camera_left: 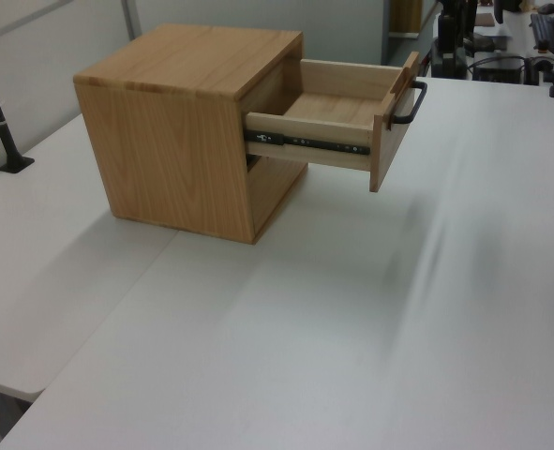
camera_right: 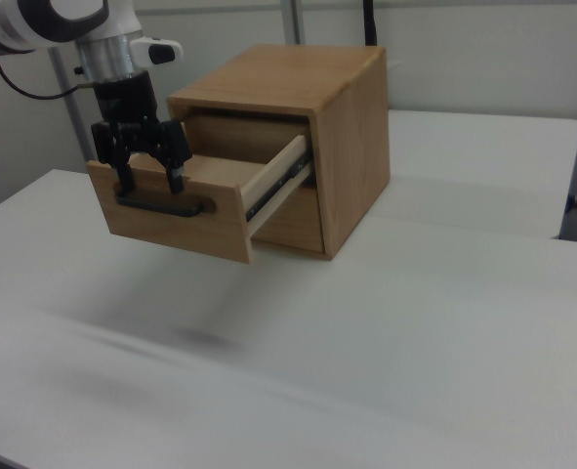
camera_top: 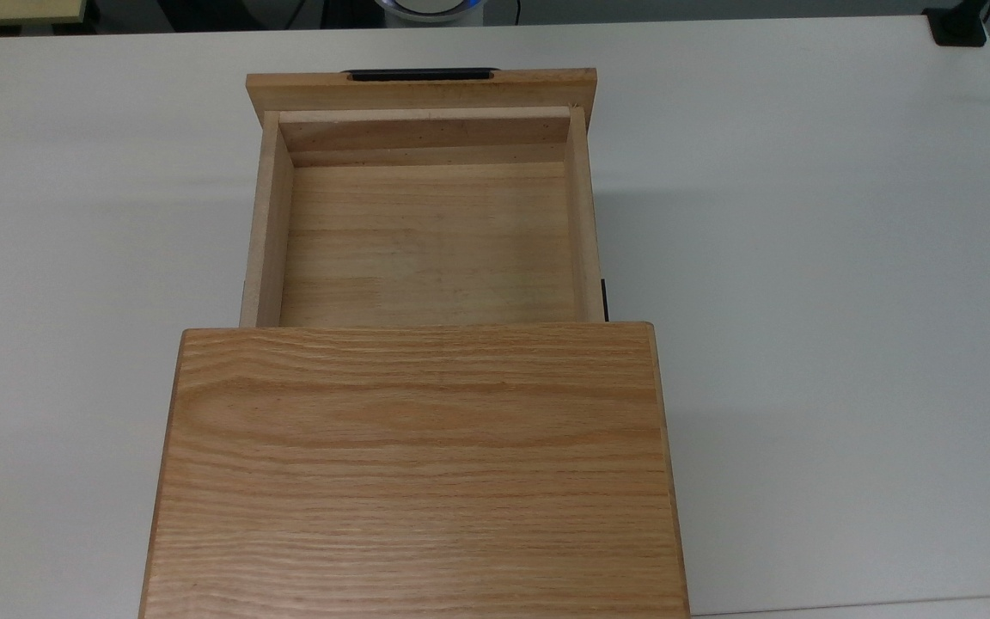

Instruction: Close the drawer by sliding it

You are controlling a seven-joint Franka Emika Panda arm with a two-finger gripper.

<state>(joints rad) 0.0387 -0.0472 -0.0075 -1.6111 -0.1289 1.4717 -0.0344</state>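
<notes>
Arm reaches down from right view's upper left; pincer vertical, 2 fingers spread apart.

The Panda arm in the right view has a glossy white shell broken by a black joint band. Below it sits a short silver-grey wrist cylinder with a small white block jutting from its side. The gripper is all black, angular, ending in two slim fingers. A thin dark cable curves from behind the shell.
</notes>
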